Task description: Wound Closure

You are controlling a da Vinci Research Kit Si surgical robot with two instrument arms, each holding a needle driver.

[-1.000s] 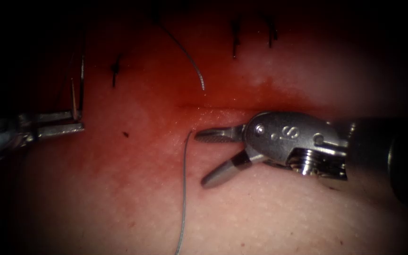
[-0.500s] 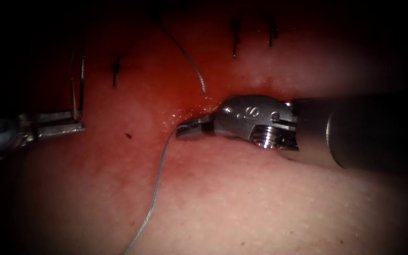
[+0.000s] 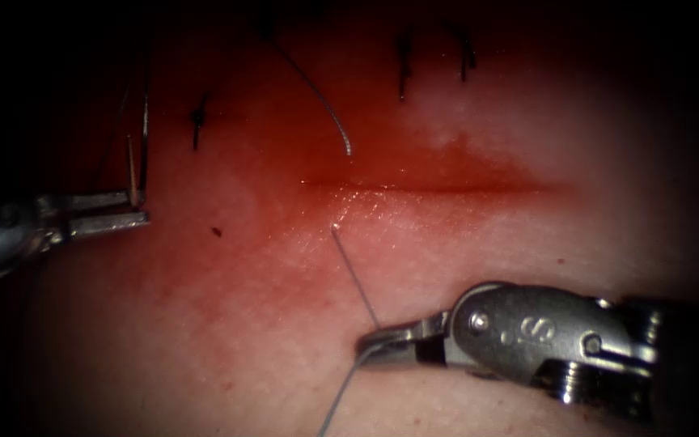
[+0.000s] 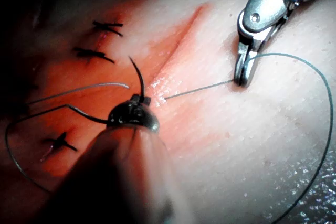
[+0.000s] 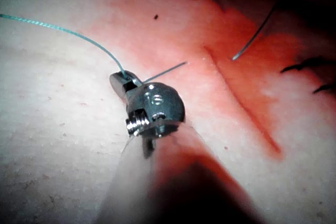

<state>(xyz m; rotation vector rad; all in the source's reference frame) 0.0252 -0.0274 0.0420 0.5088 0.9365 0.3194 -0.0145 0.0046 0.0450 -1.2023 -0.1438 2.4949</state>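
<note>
The tissue [image 3: 228, 340] has a red, wet cut [image 3: 438, 188] running across it. My left tool [image 3: 141, 209] is off the cut's left end, shut on the curved needle [image 3: 137, 158], which is clear of the tissue. In the left wrist view the needle [image 4: 138, 77] rises from the left tool [image 4: 140, 99], gripped partway along its curve. My right tool [image 3: 368, 348] is below the cut, shut on the thread [image 3: 355, 279], which runs taut from the tissue near the cut's left end. Past the right tool [image 5: 119, 80] the thread [image 5: 63, 30] trails away in the right wrist view.
A loose thread end [image 3: 325, 101] lies above the cut. Dark finished stitches [image 3: 402, 65] sit above it, and another stitch [image 3: 196, 121] is at the upper left. Red fluid stains the tissue around the cut. A wide thread loop [image 4: 325, 108] rests on the tissue.
The right tool's jaws were open beside the thread, closed on it at the cut's edge, then moved down and right, drawing it taut. The left tool stayed still.
</note>
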